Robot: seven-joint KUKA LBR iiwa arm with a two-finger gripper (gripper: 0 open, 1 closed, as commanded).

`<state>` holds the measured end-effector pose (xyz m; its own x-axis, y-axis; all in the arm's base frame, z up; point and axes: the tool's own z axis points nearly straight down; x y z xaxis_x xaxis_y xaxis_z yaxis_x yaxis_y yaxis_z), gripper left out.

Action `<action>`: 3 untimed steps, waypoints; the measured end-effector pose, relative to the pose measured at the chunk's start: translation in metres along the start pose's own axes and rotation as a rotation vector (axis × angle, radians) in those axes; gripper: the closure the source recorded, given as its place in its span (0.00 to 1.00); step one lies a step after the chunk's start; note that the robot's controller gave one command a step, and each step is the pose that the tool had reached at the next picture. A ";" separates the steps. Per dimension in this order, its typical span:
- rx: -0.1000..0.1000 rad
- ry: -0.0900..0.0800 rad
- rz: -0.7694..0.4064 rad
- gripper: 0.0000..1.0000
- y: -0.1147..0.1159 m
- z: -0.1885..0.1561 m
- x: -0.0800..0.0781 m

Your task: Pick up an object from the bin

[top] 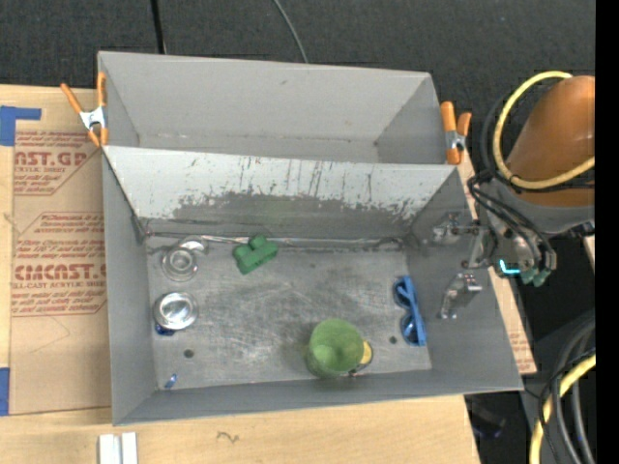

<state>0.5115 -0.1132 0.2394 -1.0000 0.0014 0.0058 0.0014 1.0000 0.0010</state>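
Gripper [457,296] over the bin's [290,167] right wall; blue plastic piece [410,310] just beside it. Green round toy [334,347] near front edge; green block [255,254] near back wall.

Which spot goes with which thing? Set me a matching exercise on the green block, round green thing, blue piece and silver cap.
Things:
1. green block
2. round green thing
3. blue piece
4. silver cap

Places:
A. front middle of the bin floor
B. right side, nearest the gripper
C. left side, towards the front
D. foot of the back wall

Pairs: 1-D, 2-A, 3-B, 4-C.
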 end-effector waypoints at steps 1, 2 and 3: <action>-0.001 0.003 -0.093 0.00 0.006 0.134 0.030; 0.003 -0.008 -0.234 0.00 -0.044 0.149 -0.003; 0.001 -0.006 -0.236 1.00 -0.043 0.149 -0.002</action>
<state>0.5128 -0.1558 0.0906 -0.9727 -0.2321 -0.0005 -0.2321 0.9727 0.0001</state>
